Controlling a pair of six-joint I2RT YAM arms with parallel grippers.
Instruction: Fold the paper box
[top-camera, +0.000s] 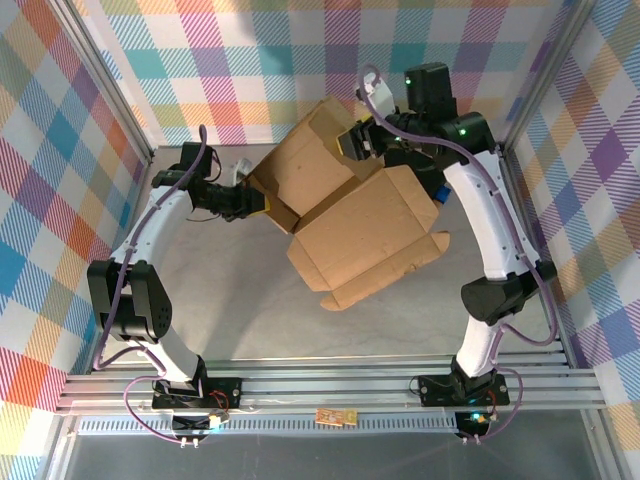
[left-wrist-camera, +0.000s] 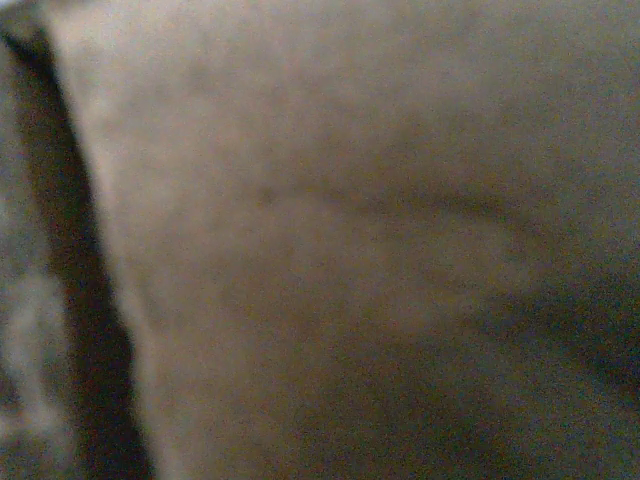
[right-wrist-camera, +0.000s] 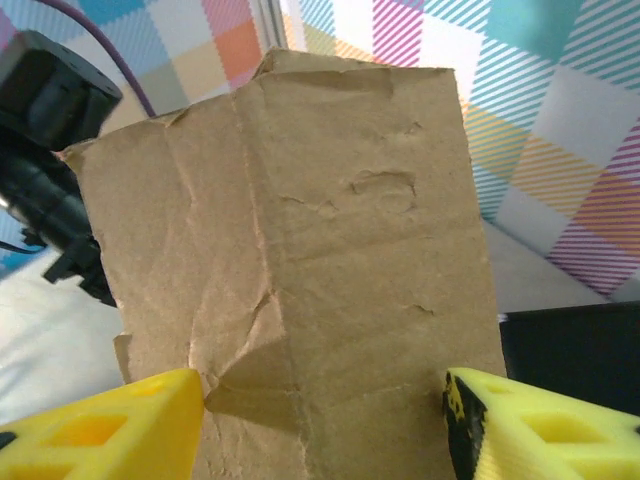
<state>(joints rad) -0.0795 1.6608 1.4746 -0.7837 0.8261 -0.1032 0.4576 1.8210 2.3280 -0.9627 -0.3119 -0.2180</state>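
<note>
The paper box (top-camera: 360, 230) is brown corrugated cardboard, partly folded, with its flaps still spread. It is held tilted above the table's middle. My left gripper (top-camera: 258, 204) is shut on the box's left edge, and in the left wrist view blurred cardboard (left-wrist-camera: 350, 250) lies right against the lens. My right gripper (top-camera: 355, 142) is at the raised upper flap. In the right wrist view its yellow fingers (right-wrist-camera: 130, 430) stand wide apart, open. The creased flap (right-wrist-camera: 320, 250) faces the camera between and beyond them, not pinched.
Checked walls close the table in at the back and on both sides. A black flat object (right-wrist-camera: 570, 360) lies just right of the flap in the right wrist view. The left arm's black body (right-wrist-camera: 50, 150) shows beyond the flap's left edge. An aluminium rail (top-camera: 320, 385) runs along the near side.
</note>
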